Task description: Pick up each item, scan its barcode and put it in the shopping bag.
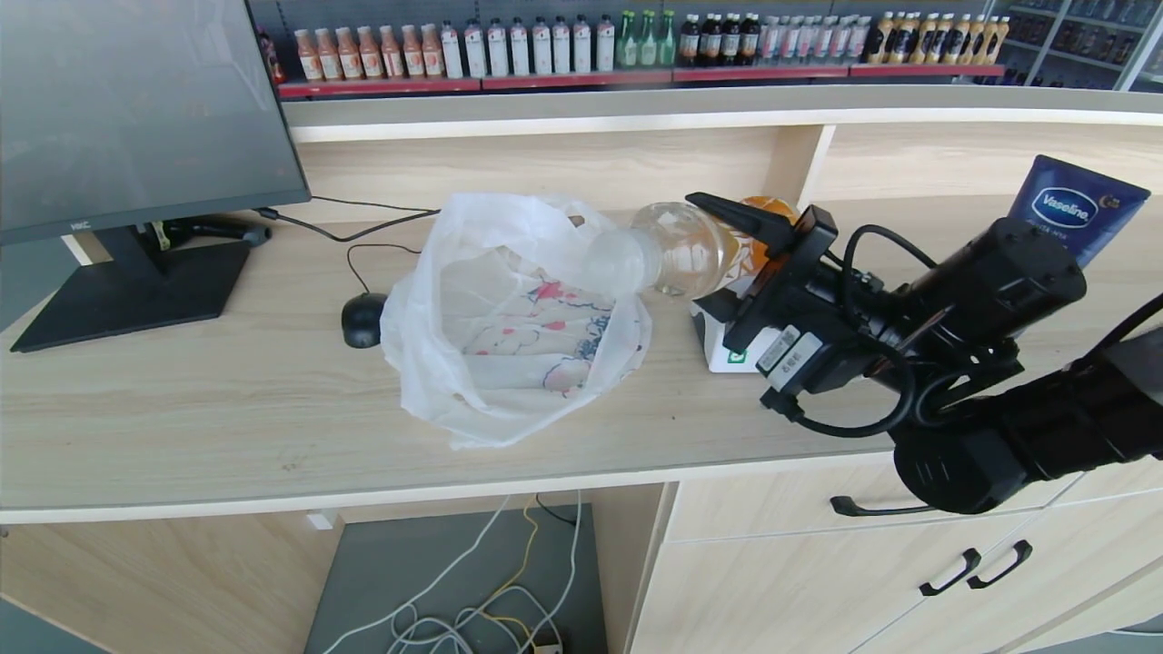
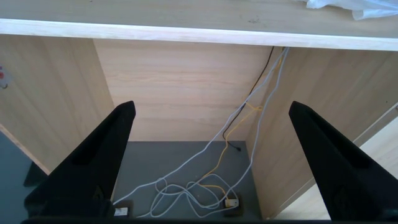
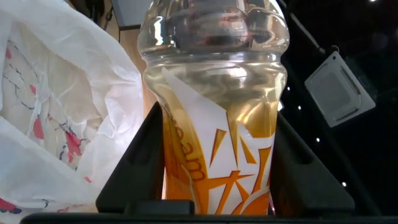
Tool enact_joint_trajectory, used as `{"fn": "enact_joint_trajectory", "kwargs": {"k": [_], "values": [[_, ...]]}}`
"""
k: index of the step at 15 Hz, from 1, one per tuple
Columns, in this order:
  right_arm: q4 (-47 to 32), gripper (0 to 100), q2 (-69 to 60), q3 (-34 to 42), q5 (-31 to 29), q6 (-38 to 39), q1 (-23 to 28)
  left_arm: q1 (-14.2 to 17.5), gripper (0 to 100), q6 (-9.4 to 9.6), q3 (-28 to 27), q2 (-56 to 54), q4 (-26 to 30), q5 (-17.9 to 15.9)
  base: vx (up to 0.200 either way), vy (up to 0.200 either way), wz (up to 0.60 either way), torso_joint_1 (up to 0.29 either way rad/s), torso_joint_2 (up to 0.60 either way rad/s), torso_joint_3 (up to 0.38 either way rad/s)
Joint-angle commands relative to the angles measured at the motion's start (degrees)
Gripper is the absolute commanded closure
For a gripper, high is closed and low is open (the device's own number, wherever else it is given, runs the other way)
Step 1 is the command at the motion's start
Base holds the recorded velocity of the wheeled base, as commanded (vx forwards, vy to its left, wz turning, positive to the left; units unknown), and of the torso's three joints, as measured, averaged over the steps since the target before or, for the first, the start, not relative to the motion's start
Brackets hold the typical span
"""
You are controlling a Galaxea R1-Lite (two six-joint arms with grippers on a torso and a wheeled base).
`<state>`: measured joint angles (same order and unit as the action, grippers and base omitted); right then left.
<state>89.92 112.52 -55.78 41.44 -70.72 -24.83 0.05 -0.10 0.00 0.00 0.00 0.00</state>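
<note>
Two grippers: the right gripper [image 1: 718, 259] is clamped on the orange-labelled body of the bottle [image 1: 677, 245]; the left gripper [image 2: 211, 155] hangs below the edge of the counter [image 1: 227, 409], fingers [image 2: 93, 168] spread wide, holding nothing.
Bottle: clear plastic with pale liquid, held on its side above the counter, its clear end at the mouth of the shopping bag [image 1: 509, 318].
Bag: white, printed, crumpled open; its rim is behind the bottle's far end.
Neighbours: black mouse [image 1: 362, 320] just beside the bag; white box [image 1: 727, 350] under the right gripper; blue tube [image 1: 1077, 209] upright at the back.
Surface: light wood, with a monitor [image 1: 136, 100] on the robot's left; drawers [image 1: 818, 572] and loose cables [image 2: 205, 186] beneath.
Room: shelf of bottled drinks [image 1: 636, 41] behind the counter.
</note>
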Motion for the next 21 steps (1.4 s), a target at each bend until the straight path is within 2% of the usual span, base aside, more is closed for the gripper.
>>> {"fn": "enact_joint_trajectory", "kwargs": {"k": [1, 4, 6, 8, 13, 15, 16, 17, 18, 21], "values": [[0.08, 100, -2.57, 0.59, -1.27, 1.46, -2.77, 0.04, 0, -0.08, 0.00, 0.00, 0.00, 0.00, 0.000, 0.000, 0.00, 0.000, 0.00, 0.000], [0.08, 100, -4.59, 0.76, -2.32, 4.98, -4.17, -0.05, 0, -0.08, 0.00, 0.00, 0.00, 0.00, 0.000, 0.000, 0.00, 0.000, 0.00, 0.000], [0.08, 100, -6.26, 1.20, -5.93, 10.25, -6.81, -0.05, 0, 0.01, 0.00, 0.00, 0.00, 0.00, 0.000, 0.000, 0.00, 0.000, 0.00, 0.000], [0.08, 100, -8.63, 3.23, -11.73, 14.38, -9.62, 0.04, 0, -0.08, 0.00, 0.00, 0.00, 0.00, 0.000, 0.000, 0.00, 0.000, 0.00, 0.000], [0.08, 100, -10.39, 5.95, -22.89, 27.65, -10.50, 0.04, 0, -0.08, 0.00, 0.00, 0.00, 0.00, 0.000, 0.000, 0.00, 0.000, 0.00, 0.000], [0.08, 100, -10.48, 6.21, -28.69, 35.39, -12.52, -0.05, 0, -0.08, 0.00, 0.00, 0.00, 0.00, 0.000, 0.000, 0.00, 0.000, 0.00, 0.000], [0.08, 100, -10.48, 7.18, -33.70, 47.78, -12.61, 0.04, 0, 0.01, 0.00, 0.00, 0.09, 0.00, 0.000, 0.000, 0.00, 0.000, 0.00, 0.000], [0.08, 100, -10.57, 7.62, -33.88, 49.98, -11.99, -0.05, 0, -0.08, 0.00, 0.00, 0.00, 0.00, 0.000, 0.000, 0.00, 0.000, 0.00, 0.000], [0.08, 100, -11.71, 10.43, -35.02, 53.67, -9.27, 0.04, 0, 0.01, 0.00, 0.00, 0.00, 0.00, 0.000, 0.000, 0.00, 0.000, 0.00, 0.000], [0.08, 100, -10.13, 10.61, -37.92, 61.05, -4.52, 0.04, 0, -0.08, 0.00, 0.00, 0.00, 0.00, 0.000, 0.000, 0.00, 0.000, 0.00, 0.000]]}}
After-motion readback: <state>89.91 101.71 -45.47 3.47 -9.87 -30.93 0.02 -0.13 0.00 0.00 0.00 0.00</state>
